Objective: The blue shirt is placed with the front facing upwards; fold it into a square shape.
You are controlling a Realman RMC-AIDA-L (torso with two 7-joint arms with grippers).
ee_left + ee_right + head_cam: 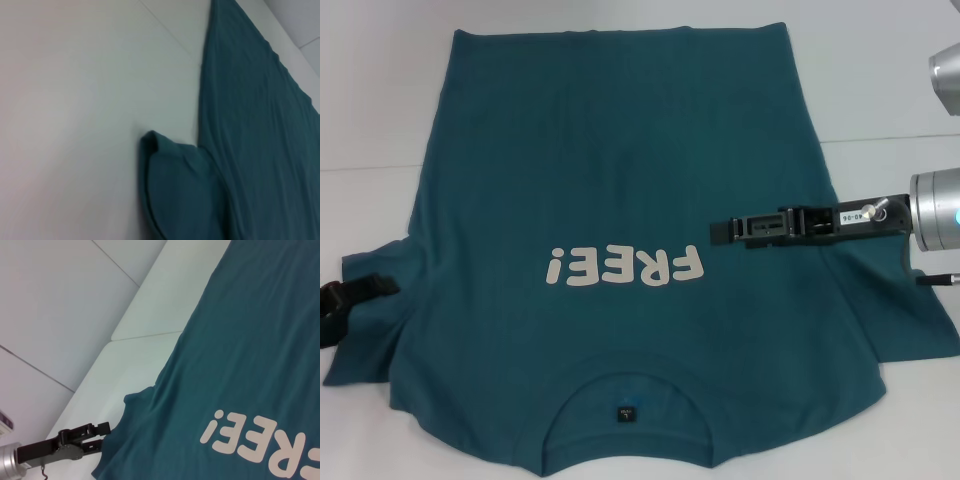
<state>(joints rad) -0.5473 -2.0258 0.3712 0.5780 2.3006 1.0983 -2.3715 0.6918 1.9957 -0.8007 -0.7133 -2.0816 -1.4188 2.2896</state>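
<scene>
The blue shirt lies spread flat on the white table, front up. Its cream "FREE!" lettering shows, and the collar with a small dark label is at the near edge. My left gripper is low at the shirt's left sleeve, fingers apart at the sleeve's edge. It also shows far off in the right wrist view. The left wrist view shows the sleeve bunched beside the shirt's side. My right gripper hovers over the shirt's right chest, pointing left.
The white table runs past the shirt on the left, right and far sides, with a seam line across it. My right arm's silver wrist reaches in from the right edge. Another silver part is at the top right.
</scene>
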